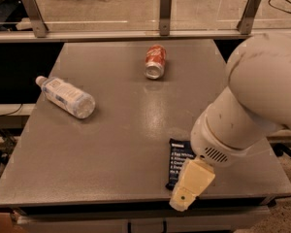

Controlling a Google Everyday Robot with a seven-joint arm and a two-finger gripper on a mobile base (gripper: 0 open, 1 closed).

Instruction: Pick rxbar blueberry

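The rxbar blueberry, a flat dark navy wrapper with pale text, lies on the grey table near the front edge, right of centre. My gripper, a cream-coloured piece at the end of the big white arm, hangs over the bar's lower right part and covers it. Only the bar's upper left part shows. I cannot see whether the gripper touches the bar.
A red soda can lies on its side at the back centre. A clear plastic bottle lies on its side at the left. A rail with metal posts runs behind the table. The table's front edge is just below the gripper.
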